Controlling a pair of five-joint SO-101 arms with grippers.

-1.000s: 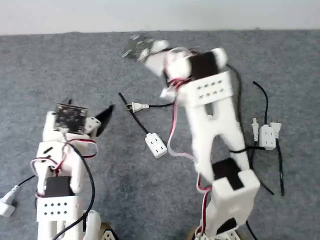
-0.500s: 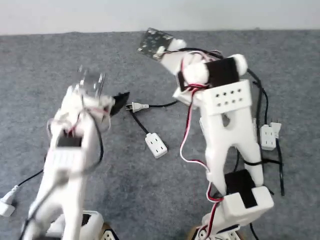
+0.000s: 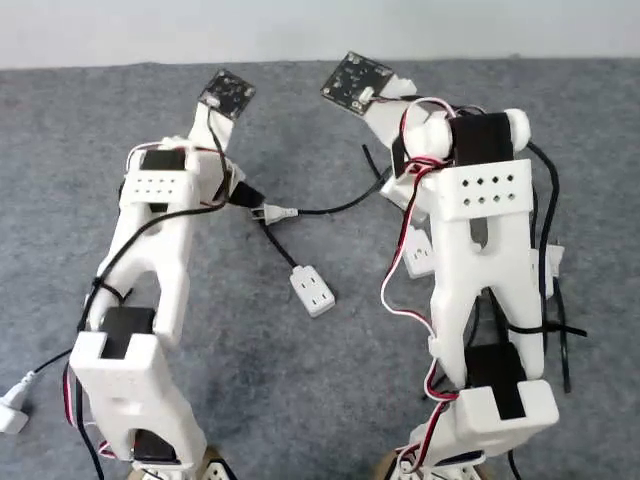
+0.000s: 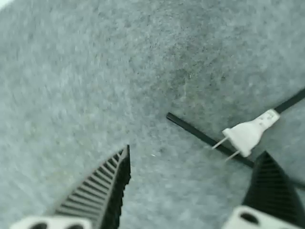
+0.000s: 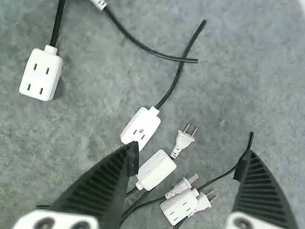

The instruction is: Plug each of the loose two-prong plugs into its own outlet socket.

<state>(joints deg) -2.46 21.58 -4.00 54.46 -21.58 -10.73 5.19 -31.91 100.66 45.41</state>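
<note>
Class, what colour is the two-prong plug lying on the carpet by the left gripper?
White. The plug shows best in the left wrist view.

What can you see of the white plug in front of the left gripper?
The plug is white moulded plastic with two bare metal prongs and a narrow neck feeding a black cord. It lies flat on the grey carpet, unplugged, across a second black cord, just ahead of the open left gripper, which does not touch it.

High view overlooks the whole table (image 3: 60,120); wrist views look down close, the left sharing its plug (image 4: 244,136)
</note>
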